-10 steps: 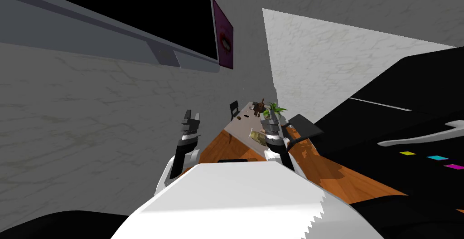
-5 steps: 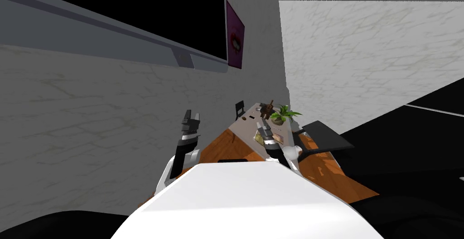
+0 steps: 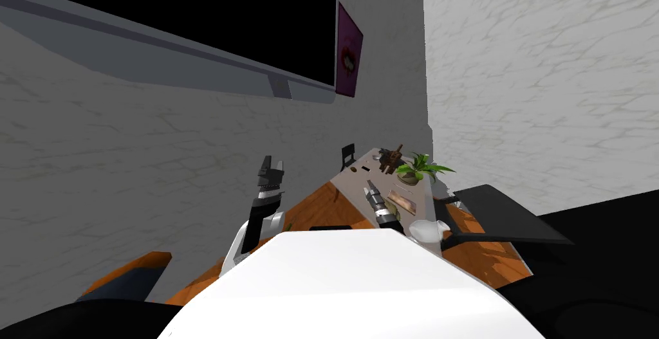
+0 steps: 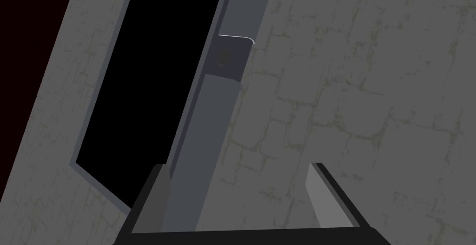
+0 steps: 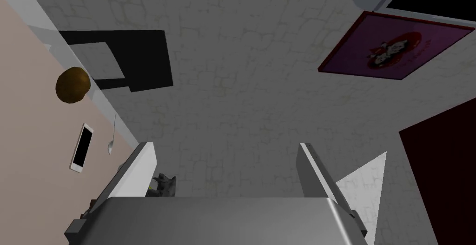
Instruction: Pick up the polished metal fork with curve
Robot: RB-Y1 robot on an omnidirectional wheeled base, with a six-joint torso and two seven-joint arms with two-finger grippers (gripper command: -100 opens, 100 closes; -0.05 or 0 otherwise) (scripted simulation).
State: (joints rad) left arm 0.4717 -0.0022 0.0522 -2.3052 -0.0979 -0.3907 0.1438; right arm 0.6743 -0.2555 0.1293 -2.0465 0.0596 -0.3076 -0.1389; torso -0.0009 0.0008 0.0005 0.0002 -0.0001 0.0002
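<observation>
While the left hand (image 3: 271,164) hung open by the wall and the right hand (image 5: 225,145) gaped empty near the bench (image 5: 28,172), the thin silvery fork (image 5: 112,134) lay untouched on it beside a phone (image 5: 82,147); approach and grasp remained.

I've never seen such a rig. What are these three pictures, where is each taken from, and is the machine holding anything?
This is a two-armed robot in a simulated house. The wide picture comes from a camera on its head: the left gripper is raised near the wall, and the right gripper hangs near a pale table with a potted plant. The other two come from cameras on each hand, looking along its two open fingers. The right hand's camera shows a phone, a brown round thing and a thin silvery utensil, perhaps the fork, on the table. Both grippers are empty.
</observation>
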